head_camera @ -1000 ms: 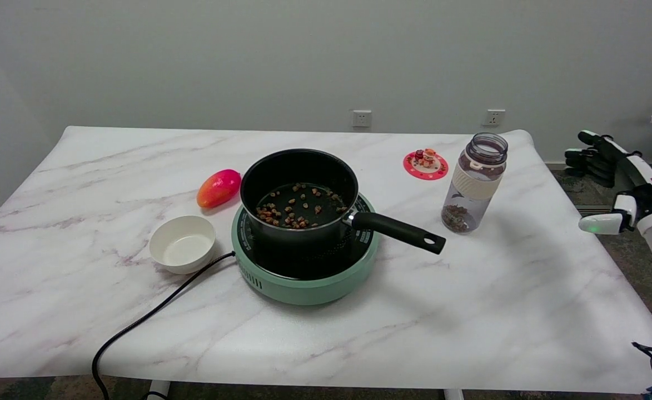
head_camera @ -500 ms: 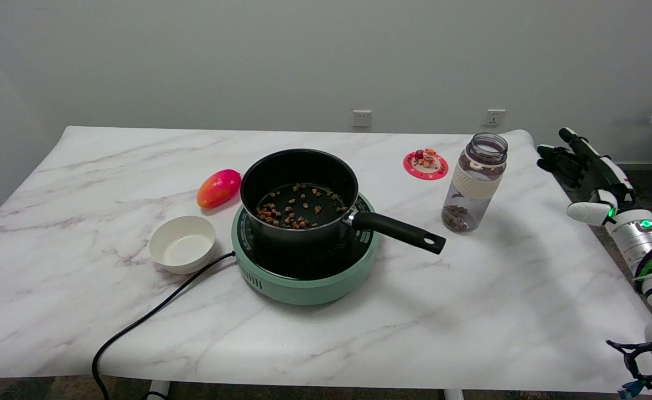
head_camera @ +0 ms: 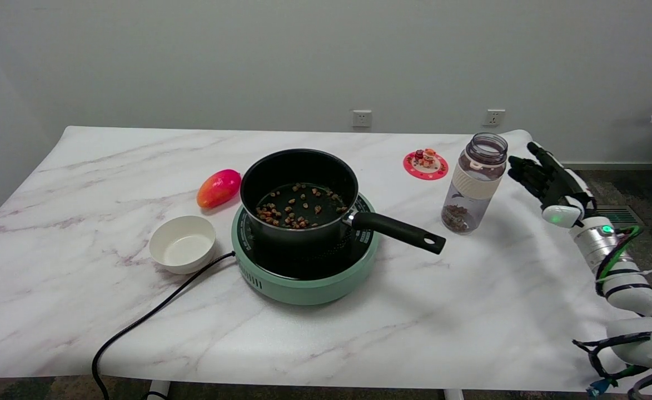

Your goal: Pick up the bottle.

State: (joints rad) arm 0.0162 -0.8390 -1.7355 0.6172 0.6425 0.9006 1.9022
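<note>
The bottle [head_camera: 474, 183] is clear plastic with a cream band, no cap, and brown bits at its bottom. It stands upright on the marble table [head_camera: 470, 300], right of the pan handle. My right hand [head_camera: 548, 180] hovers over the table's right edge, a short way right of the bottle and not touching it. Its dark fingers [head_camera: 526, 172] are spread and point toward the bottle. It holds nothing.
A black saucepan [head_camera: 299, 191] with brown bits sits on a green hotplate [head_camera: 303, 278]; its handle [head_camera: 398, 230] points toward the bottle. A red coaster with a small figure [head_camera: 426, 164] lies behind the bottle. A mango [head_camera: 218, 188], white bowl [head_camera: 182, 243] and power cord [head_camera: 148, 316] are on the left.
My right arm has swung in leftward from beyond the table's right edge, bringing the hand much closer to the bottle. The bottle and the other things have not moved.
</note>
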